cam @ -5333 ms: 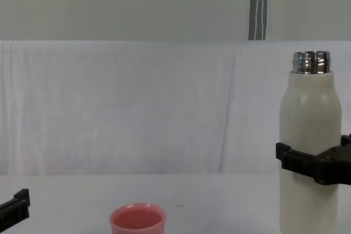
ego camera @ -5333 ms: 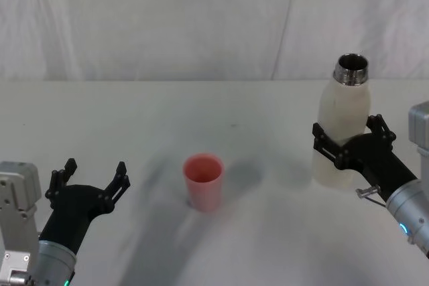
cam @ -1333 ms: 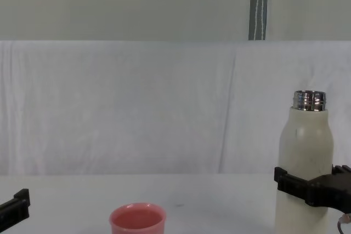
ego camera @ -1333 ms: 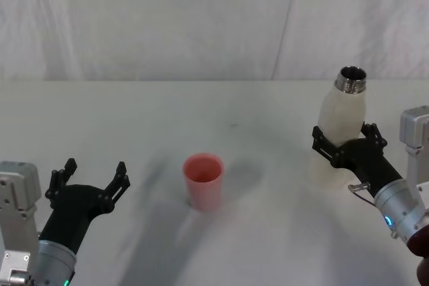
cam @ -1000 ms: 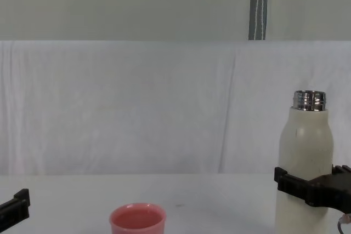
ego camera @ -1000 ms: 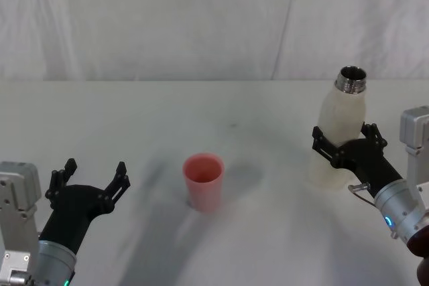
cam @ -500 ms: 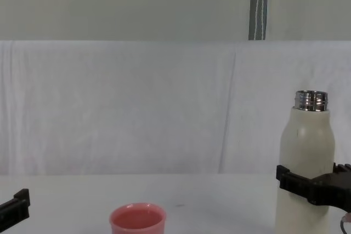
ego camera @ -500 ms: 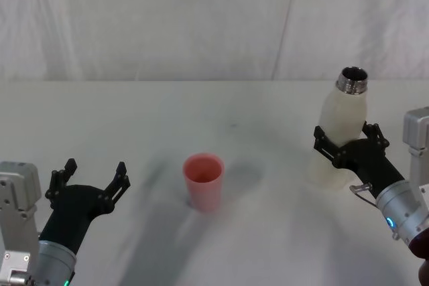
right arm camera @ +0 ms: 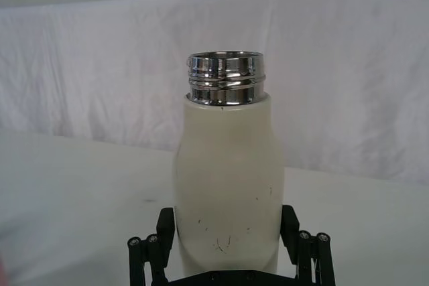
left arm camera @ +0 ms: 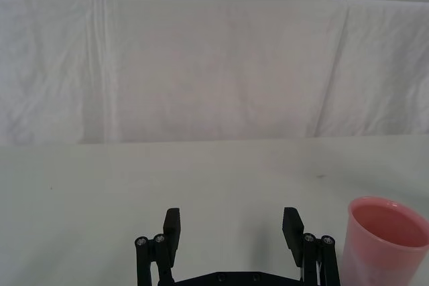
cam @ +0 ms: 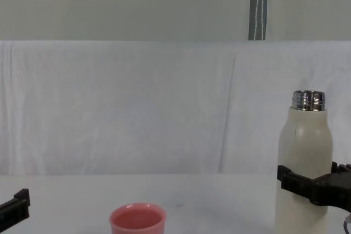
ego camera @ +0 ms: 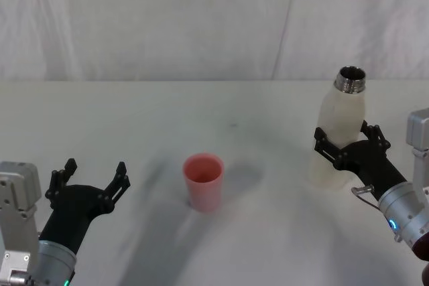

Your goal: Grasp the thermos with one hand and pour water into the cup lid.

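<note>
The cream-white thermos [ego camera: 338, 122] stands upright at the right of the table, its open steel neck on top. My right gripper [ego camera: 346, 136] is open at the thermos, around its lower body, one black finger on each side [right arm camera: 228, 229]. I cannot tell whether its base touches the table. The pink cup lid [ego camera: 203, 180] stands upright at the table's middle, well left of the thermos [cam: 304, 146]. Near the front left my left gripper [ego camera: 94, 175] rests open, holding nothing, with the cup lid [left arm camera: 387, 239] just off to its side. No water can be made out.
A creased white cloth hangs behind the white table [ego camera: 201, 112]. A grey pole [cam: 258, 4] rises beyond the cloth. Bare tabletop lies between the cup lid and the thermos.
Over five seconds my right gripper lowered the thermos toward the table. In the last second it only shifted very slightly. The left gripper and cup lid stayed put.
</note>
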Available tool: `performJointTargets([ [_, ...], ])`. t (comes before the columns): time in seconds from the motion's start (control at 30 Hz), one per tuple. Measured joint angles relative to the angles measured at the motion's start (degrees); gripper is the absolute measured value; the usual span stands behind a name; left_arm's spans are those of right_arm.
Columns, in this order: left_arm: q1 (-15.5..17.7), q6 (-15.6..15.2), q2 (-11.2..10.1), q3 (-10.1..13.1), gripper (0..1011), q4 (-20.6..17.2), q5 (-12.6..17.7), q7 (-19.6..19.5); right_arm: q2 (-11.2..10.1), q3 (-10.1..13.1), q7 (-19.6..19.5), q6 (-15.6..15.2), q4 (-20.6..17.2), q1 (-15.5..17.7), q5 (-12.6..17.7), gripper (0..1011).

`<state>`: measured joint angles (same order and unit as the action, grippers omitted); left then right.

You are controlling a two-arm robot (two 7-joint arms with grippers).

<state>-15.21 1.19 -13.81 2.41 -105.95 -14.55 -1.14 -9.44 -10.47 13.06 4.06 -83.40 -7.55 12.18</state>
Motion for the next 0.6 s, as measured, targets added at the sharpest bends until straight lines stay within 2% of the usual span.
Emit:
performJointTargets([
  [0.6,0.0,0.0,0.0,0.0,1001,0.0,0.0,0.0,-1.14,-0.45,-0.28,-1.6,-3.22,1.71,-0.26,1001],
])
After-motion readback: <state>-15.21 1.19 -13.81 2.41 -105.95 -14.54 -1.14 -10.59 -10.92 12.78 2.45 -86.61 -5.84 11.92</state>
